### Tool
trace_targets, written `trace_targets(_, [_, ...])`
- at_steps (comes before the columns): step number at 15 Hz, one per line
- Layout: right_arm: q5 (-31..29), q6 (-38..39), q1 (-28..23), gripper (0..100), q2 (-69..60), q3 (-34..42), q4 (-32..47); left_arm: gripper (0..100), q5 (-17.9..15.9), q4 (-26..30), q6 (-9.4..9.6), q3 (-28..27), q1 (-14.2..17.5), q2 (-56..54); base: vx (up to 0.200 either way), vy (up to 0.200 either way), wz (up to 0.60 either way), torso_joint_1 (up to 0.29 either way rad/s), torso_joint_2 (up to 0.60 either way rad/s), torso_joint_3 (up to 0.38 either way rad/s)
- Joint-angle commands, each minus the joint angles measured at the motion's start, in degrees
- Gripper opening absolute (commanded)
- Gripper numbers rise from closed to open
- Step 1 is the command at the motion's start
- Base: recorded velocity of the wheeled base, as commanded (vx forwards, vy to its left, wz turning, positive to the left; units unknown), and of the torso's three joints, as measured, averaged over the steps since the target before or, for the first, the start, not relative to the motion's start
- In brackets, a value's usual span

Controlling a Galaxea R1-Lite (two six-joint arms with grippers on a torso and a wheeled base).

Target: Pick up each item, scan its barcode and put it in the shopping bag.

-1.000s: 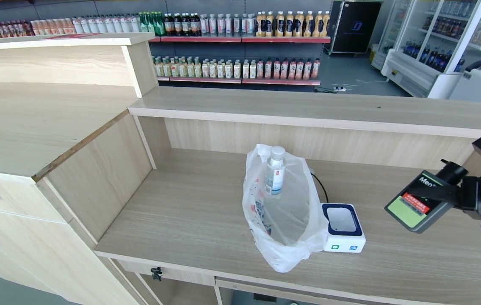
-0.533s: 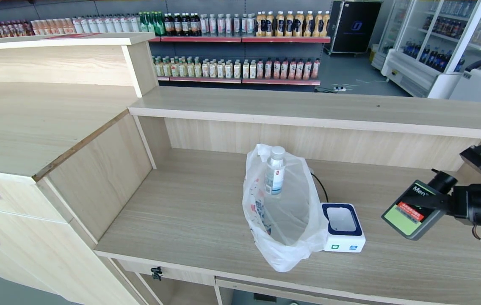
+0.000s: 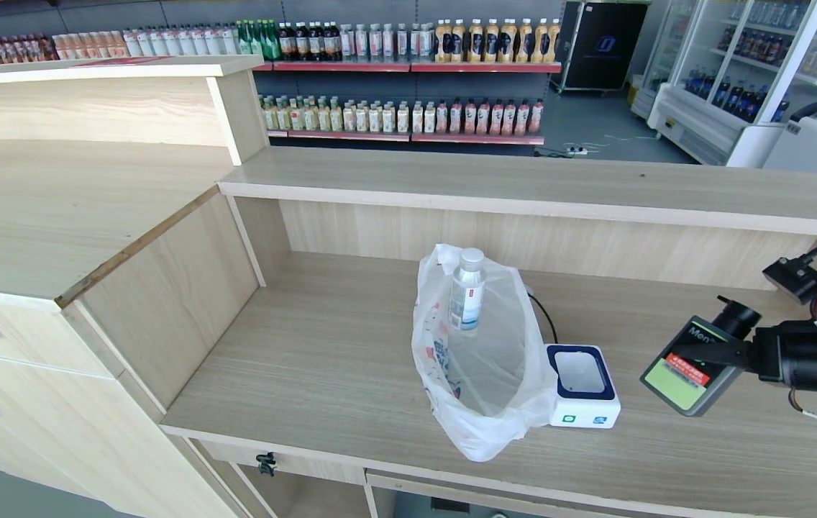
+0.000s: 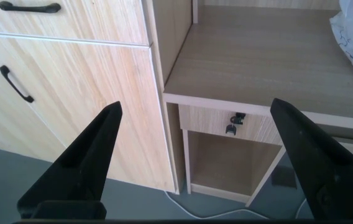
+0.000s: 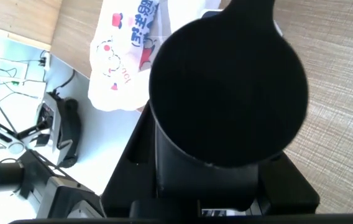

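Observation:
A white plastic shopping bag (image 3: 484, 374) stands open on the counter's lower shelf with a clear bottle (image 3: 467, 291) upright inside it. Just to its right lies a white scanner (image 3: 582, 385) with a dark-rimmed window. My right gripper (image 3: 723, 344) is at the right, above the shelf, shut on a dark flat pump bottle with a green and red label, tilted and held to the right of the scanner. My left gripper (image 4: 192, 168) is open, higher than the shelf, in front of the counter, with nothing between its fingers. The bag (image 5: 123, 50) also shows under the right wrist.
A black cable (image 3: 545, 316) runs from the scanner behind the bag. A raised ledge (image 3: 523, 180) borders the shelf at the back and a wooden side wall (image 3: 178, 288) at the left. Drawers (image 4: 71, 56) with dark handles sit left of the counter's front edge (image 4: 251, 99).
My right gripper has carried the dark pump bottle a little leftward and down, closer to the scanner. The bag, clear bottle and scanner have not moved.

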Motion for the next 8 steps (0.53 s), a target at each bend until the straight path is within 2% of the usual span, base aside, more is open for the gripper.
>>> trace_targets(1, [0.0, -0.4, 0.1, 0, 0.2, 0.3, 0.1, 100, 0.0, 0.0, 0.0, 0.0, 0.0, 0.0, 0.0, 0.0, 0.0, 0.0, 0.0, 0.0])
trace_targets(8, [-0.1, -2.8, 0.6, 0, 1.3, 0.6, -0.2, 100, 0.0, 0.0, 0.0, 0.0, 0.0, 0.0, 0.0, 0.0, 0.0, 0.0, 0.0, 0.0])
